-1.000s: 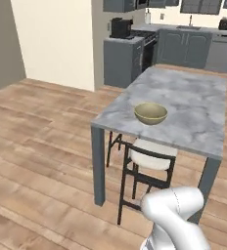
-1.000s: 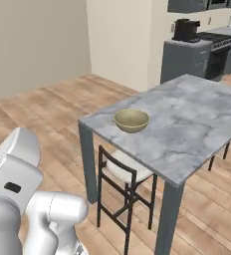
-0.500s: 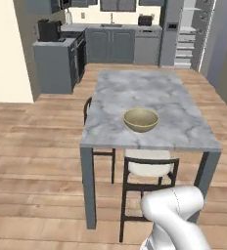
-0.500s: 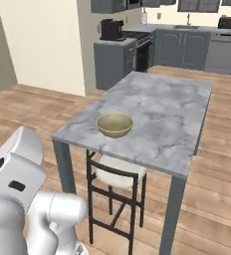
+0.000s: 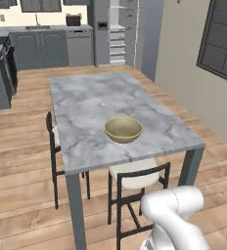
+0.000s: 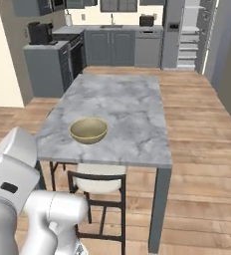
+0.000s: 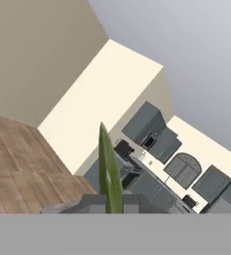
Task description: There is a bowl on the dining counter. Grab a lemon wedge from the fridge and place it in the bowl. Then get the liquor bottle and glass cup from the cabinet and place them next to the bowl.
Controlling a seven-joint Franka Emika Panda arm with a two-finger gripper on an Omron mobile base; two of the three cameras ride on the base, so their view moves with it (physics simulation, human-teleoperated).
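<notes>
Pincer: closed tight on the lemon wedge (image 7: 110, 172), a thin green sliver that rises from between the dark finger tips in the hand view
Hand view, beyond the pincer: the tilted picture takes in a cream wall, wood floor to one side and dark grey kitchen cabinets (image 7: 148, 121) far past the wedge
Left base view, arm: white elbow (image 5: 176, 210) bulks at the lower right edge, the pincer itself out of frame
Left base view, bowl: the olive-tan bowl (image 5: 123, 129) sits upright on the dining counter (image 5: 96, 105), ahead of the arm, near the counter's closest edge
Left base view, chairs: a dark-framed chair with a pale seat (image 5: 135, 181) is tucked under the counter's near end, between arm and bowl; a second chair (image 5: 55, 146) stands at the counter's left side
Left base view, fridge: the grey fridge (image 5: 105, 31) stands far behind the counter
Right base view, arm: white links (image 6: 25, 199) fill the lower left
Right base view, bowl: bowl (image 6: 88, 130) rests on the marble top (image 6: 132, 107), just beyond the arm, chair (image 6: 100, 196) below it
Right base view, fridge: fridge (image 6: 172, 32) stands at the far wall, well apart from the counter
</notes>
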